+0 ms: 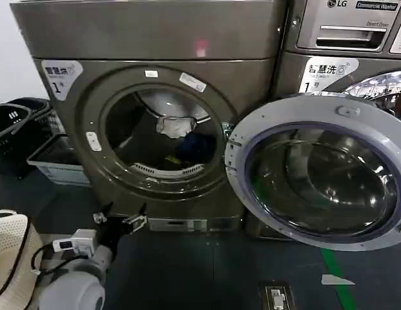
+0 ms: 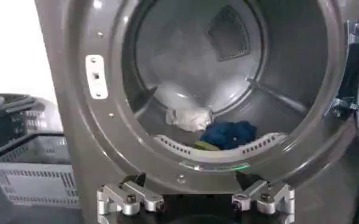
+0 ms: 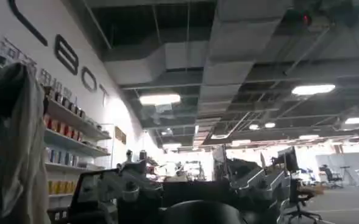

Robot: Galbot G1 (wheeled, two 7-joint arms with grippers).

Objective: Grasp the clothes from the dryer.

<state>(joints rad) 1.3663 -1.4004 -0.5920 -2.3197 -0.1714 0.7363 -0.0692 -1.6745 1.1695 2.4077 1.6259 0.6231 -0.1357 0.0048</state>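
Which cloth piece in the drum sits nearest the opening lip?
The yellow-green piece, lying against the drum's front lip; the dark blue piece lies just behind it, the whitish-grey piece deeper in.

The clothes (image 1: 176, 129) lie inside the dryer (image 1: 155, 77) at frame centre; its door (image 1: 319, 171) hangs open right, baskets (image 1: 32, 139) left, left gripper (image 1: 121, 218) below.

Right gripper (image 3: 185, 189) fingers spread — ceiling lights (image 3: 159, 98) overhead, wall shelves (image 3: 69, 122) beside.

Brushed bronze-grey metal dryer (image 1: 155, 39), glossy glass door (image 1: 323, 177), soft cloth clothes (image 2: 219, 129)
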